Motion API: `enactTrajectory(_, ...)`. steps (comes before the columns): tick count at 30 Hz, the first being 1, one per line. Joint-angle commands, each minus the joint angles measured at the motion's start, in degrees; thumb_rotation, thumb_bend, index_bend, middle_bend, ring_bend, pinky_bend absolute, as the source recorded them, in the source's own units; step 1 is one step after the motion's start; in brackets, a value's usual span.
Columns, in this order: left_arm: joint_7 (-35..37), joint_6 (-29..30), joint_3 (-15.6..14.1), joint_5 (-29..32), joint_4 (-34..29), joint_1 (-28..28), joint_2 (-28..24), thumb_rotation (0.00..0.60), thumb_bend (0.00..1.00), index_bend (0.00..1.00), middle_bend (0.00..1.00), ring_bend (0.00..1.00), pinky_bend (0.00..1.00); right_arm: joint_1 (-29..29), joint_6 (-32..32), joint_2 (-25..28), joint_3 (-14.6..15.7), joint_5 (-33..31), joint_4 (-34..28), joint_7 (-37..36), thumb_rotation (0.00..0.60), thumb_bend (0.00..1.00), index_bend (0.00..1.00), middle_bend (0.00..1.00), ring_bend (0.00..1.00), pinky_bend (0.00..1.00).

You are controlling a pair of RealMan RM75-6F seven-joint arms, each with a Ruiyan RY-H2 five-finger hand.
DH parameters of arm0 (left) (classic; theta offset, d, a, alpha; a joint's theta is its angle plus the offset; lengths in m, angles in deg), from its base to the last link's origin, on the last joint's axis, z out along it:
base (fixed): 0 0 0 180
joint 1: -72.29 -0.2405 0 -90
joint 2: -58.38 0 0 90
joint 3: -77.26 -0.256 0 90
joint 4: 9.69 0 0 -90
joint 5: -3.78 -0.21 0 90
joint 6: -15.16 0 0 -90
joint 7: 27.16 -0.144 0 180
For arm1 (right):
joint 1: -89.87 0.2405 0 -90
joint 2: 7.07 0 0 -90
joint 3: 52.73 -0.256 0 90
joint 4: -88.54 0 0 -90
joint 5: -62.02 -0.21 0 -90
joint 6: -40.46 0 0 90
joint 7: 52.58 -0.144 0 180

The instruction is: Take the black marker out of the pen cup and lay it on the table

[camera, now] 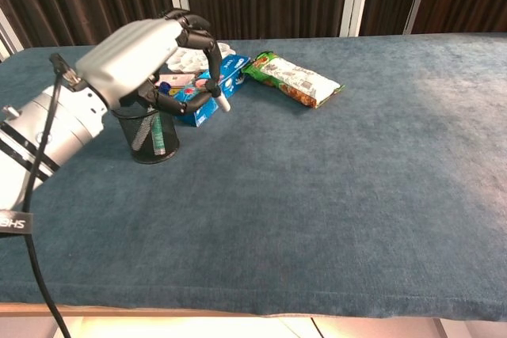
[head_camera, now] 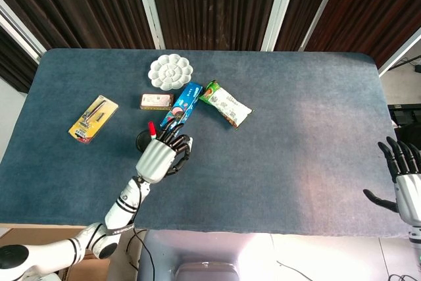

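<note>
Head view: high above the near edge, looking steeply down on the whole table (head_camera: 296, 162). Chest view: low at the near edge, looking across toward the far edge. Both share the left half with cup (camera: 154, 136).

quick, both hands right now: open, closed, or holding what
Left hand: holding the marker, clear of the pen cup.
Right hand: open, holding nothing.

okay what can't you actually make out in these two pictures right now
- Marker: only a pale tip shows past the left hand in chest view; its body is hidden.
- Pen cup: its rim is covered by that hand in chest view; mostly behind it in head view.
- Right hand: cut by the head view's edge; absent from chest view.
- Print on the blue box: too small.
</note>
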Motion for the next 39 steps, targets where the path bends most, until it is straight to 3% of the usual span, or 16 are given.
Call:
enactTrajectory(1, -4.26, -1.05, -1.73, -0.4, 2.99, 0.94, 2.6, 0.6, 0.62, 0.62, 0.3, 0.07, 0.0, -0.08, -0.27, -0.12, -0.01, 0.19, 0.09, -0.1, 0.6, 0.18, 0.15, 0.13, 0.0, 0.09)
enactTrajectory(5, -10.98, -4.52, -2.66, 1.6, 3.31, 1.13, 3.6, 0.6, 0.56, 0.52, 0.24, 0.02, 0.0, -0.05, -0.33, -0.37, 0.02, 0.34, 0.36, -0.25, 0.6, 0.18, 0.15, 0.13, 0.0, 0.09)
enactTrajectory(9, -15.32, -7.04, -1.88, 5.73, -0.71, 0.25, 2.68, 0.6, 0.41, 0.2, 0.11, 0.0, 0.0, -0.01, -0.3, -0.38, -0.03, 0.33, 0.48, -0.27, 0.6, 0.18, 0.15, 0.13, 0.0, 0.09)
enactTrajectory(13, -14.07, -6.6, -1.23, 7.68, -6.72, -1.09, -0.39, 0.6, 0.37, 0.06, 0.06, 0.0, 0.0, -0.09, -0.31, -0.39, -0.11, 0.05, 0.52, -0.47, 0.6, 0.18, 0.15, 0.13, 0.0, 0.09)
enactTrajectory(20, -9.21, 5.06, 0.08, 5.66, -18.03, -7.47, -10.9, 0.6, 0.36, 0.06, 0.06, 0.0, 0.0, -0.04, 0.17, -0.65, 0.0, -0.22, 0.97, -0.96, 0.6, 0.18, 0.16, 0.13, 0.0, 0.09)
enactTrajectory(25, -3.92, 7.96, 1.29, 11.81, -24.35, -14.24, -23.04, 0.6, 0.37, 0.18, 0.13, 0.02, 0.0, 0.77, 2.94, -0.4, 0.77, -0.34, 1.1, -2.29, 0.6, 0.18, 0.16, 0.13, 0.0, 0.1)
enactTrajectory(28, 0.49, 5.78, -0.74, 16.02, -24.22, -18.44, -30.42, 0.6, 0.39, 0.26, 0.2, 0.1, 0.05, 1.72, 4.88, -1.19, 1.57, 0.61, 2.02, -6.06, 0.6, 0.18, 0.16, 0.13, 0.0, 0.11)
enactTrajectory(30, 1.98, 6.09, -2.25, 17.18, -23.22, -20.91, -32.46, 0.6, 0.39, 0.26, 0.19, 0.09, 0.05, 1.98, 4.93, -1.91, 1.75, 1.22, 3.1, -8.32, 0.6, 0.18, 0.16, 0.13, 0.0, 0.11)
enactTrajectory(35, 7.17, 12.34, -6.37, 15.95, -20.2, -28.58, -33.73, 0.6, 0.39, 0.22, 0.15, 0.03, 0.02, 1.86, 3.43, -3.28, 1.97, 2.48, 5.54, -11.46, 0.6, 0.18, 0.16, 0.13, 0.0, 0.11)
enactTrajectory(39, 6.71, 17.74, -9.63, 13.12, -19.76, -33.56, -33.78, 0.6, 0.39, 0.19, 0.14, 0.03, 0.01, 1.69, 1.92, -3.54, 2.18, 3.72, 6.54, -13.69, 0.6, 0.18, 0.15, 0.13, 0.0, 0.1)
